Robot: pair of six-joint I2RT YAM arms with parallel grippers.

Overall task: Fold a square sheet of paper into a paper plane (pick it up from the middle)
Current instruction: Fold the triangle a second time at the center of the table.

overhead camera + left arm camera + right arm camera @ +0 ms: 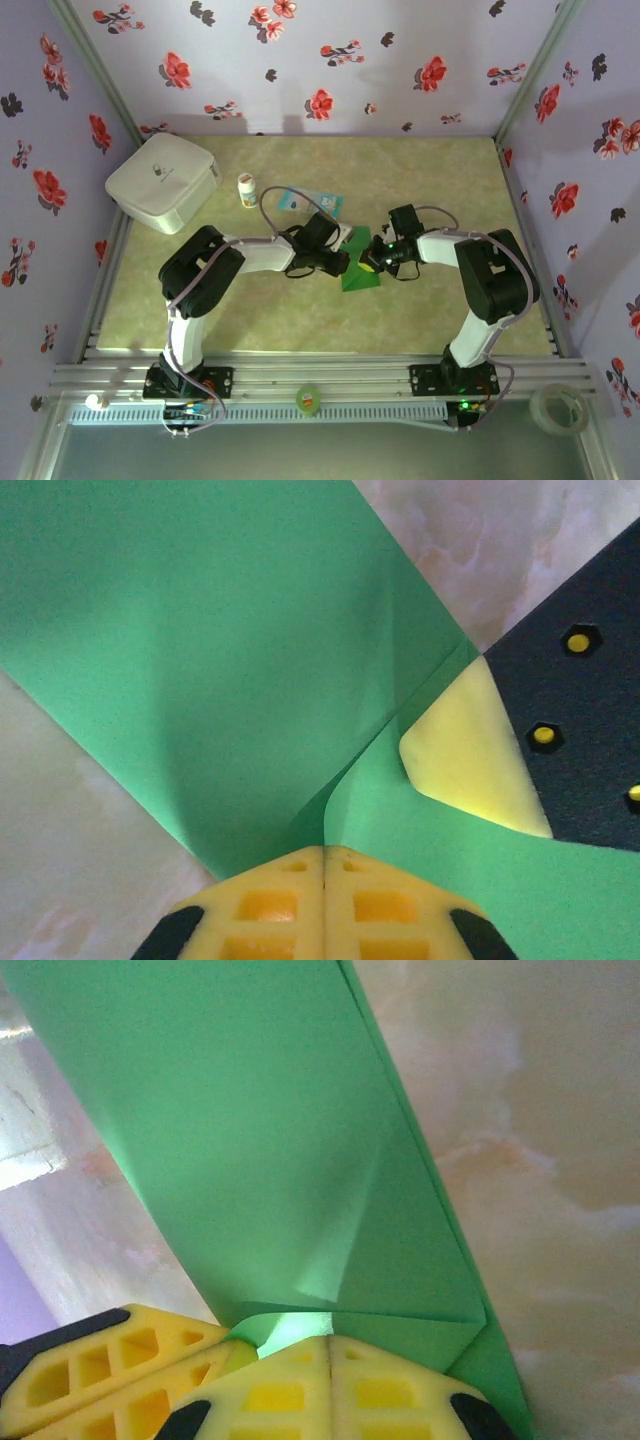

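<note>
My left tool [325, 855] is closed, its fingertips together and pinching the edge of the green sheet of paper [200, 630]; my right tool [330, 1342] is closed too, gripping a folded corner of the sheet; seen from above, both meet at the middle of the table [300, 320], with the creased sheet between them, just in front of a blue-and-white packet [310, 203].

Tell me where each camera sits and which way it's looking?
Top: high behind the arms, facing down at the table, the green paper, the left gripper and right gripper.
Left wrist: rides the left arm, facing along its shut fingers at the green paper.
Right wrist: rides the right arm, same way.
Both wrist views share the green paper.
</note>
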